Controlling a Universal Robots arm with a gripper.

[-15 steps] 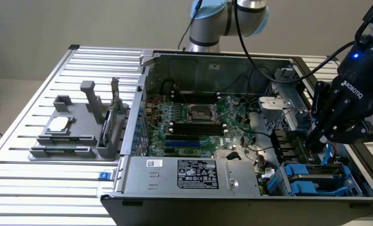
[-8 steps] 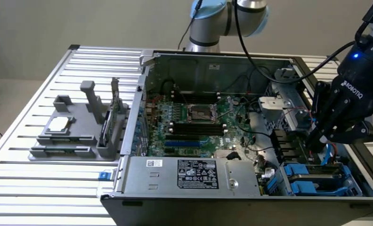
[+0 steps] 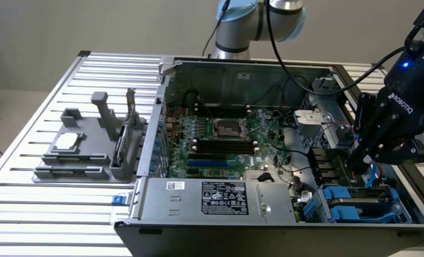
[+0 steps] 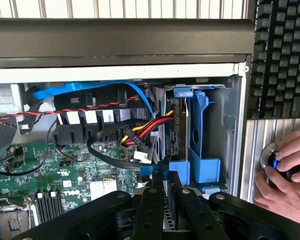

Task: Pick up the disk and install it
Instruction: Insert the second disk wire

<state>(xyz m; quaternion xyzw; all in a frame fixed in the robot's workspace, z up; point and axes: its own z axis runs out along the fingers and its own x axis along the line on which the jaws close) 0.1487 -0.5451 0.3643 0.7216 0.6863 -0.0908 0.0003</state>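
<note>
My gripper (image 4: pixel 166 200) is shut on a small thing, most likely a cable's end, between the tips of the black fingers (image 4: pixel 149 212), with blue showing there. The disk sits in the blue drive bay (image 4: pixel 205 140), standing upright in its slot (image 4: pixel 177 125). In the exterior view the gripper (image 3: pixel 361 160) points down into the case's right side, above the blue drive carriers (image 3: pixel 355 206) at the near right corner.
Red, yellow and black cables (image 4: pixel 140 132) and a blue cable (image 4: pixel 90 90) run close to the bay. The motherboard (image 3: pixel 219 139) and a grey power supply box (image 3: pixel 219 198) fill the case. A grey fixture (image 3: pixel 83 155) stands at the exterior view's left. A hand (image 4: pixel 287 175) and a keyboard (image 4: pixel 282 55) lie outside the case.
</note>
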